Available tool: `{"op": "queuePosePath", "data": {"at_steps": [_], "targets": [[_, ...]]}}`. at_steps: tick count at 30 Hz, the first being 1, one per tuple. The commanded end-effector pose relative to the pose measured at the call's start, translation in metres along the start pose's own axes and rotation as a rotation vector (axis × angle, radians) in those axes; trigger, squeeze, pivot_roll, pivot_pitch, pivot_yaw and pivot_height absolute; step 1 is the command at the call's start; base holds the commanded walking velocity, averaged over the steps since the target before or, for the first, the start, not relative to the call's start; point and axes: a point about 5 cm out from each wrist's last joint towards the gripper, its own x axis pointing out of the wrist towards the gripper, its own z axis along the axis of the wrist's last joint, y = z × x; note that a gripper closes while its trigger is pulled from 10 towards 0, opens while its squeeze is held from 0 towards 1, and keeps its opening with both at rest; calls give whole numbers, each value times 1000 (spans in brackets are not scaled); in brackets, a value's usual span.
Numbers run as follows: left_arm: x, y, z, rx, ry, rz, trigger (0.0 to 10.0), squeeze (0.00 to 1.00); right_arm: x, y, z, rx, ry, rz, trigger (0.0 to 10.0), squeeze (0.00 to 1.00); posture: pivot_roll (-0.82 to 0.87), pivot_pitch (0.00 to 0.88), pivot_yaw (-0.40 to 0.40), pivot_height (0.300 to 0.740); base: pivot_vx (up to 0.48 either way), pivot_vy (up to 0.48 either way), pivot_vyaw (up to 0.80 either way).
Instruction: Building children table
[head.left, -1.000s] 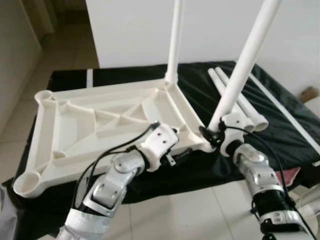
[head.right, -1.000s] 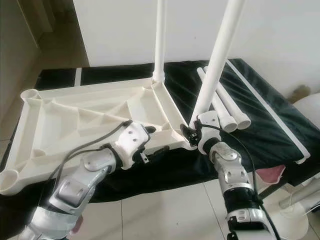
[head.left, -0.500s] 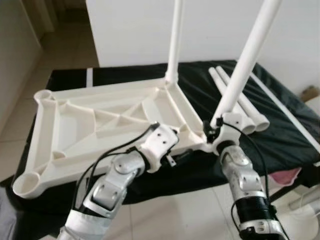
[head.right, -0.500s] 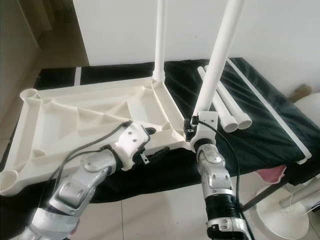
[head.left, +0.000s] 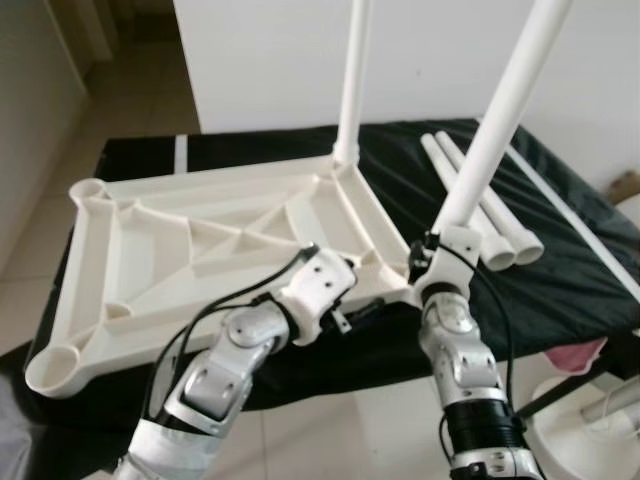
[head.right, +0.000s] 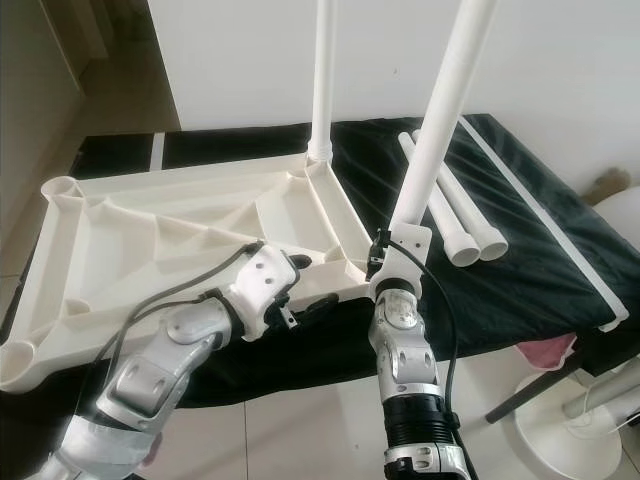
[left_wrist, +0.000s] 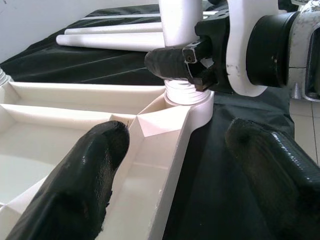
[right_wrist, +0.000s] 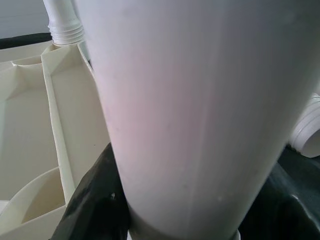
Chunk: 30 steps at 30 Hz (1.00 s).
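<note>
Upturned white tabletop (head.left: 200, 250) lies on black-draped counter (head.left: 580, 270). Right tool (left_wrist: 187, 62) clamped round leg (head.left: 490, 140) at near right corner socket; left tool (left_wrist: 180, 170) spread astride rim. Leg rigid, light, slick; grip low.

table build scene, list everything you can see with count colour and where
tabletop: 1, cream-white, upside down on the black cloth, ribs up
fitted legs: 2, white, upright in the far right and near right corner sockets
loose legs: 2, white, lying side by side on the cloth, right of the tabletop
black cloth: 1, covering the work surface
white wall: behind
tiled floor: pale, in front
left gripper: 1, fingers open around the tabletop's near edge
right gripper: 1, fingers shut on the near right leg's base
</note>
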Motion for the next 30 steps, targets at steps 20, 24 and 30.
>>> {"op": "queuePosePath", "data": {"at_steps": [20,24,30], "targets": [[1,-5,2,-8,-7,-18,10000,0,-3,-7,7,44,-31,125,10000,1000,22,9,-43,740,0,0,0],[2,-7,2,-19,-14,-15,10000,0,-1,-13,14,-13,-70,263,10000,0,15,19,-50,740,0,0,0],[3,-7,3,-22,-18,-13,10000,0,1,-15,20,-77,-100,369,10000,0,14,21,-53,740,0,0,0]]}}
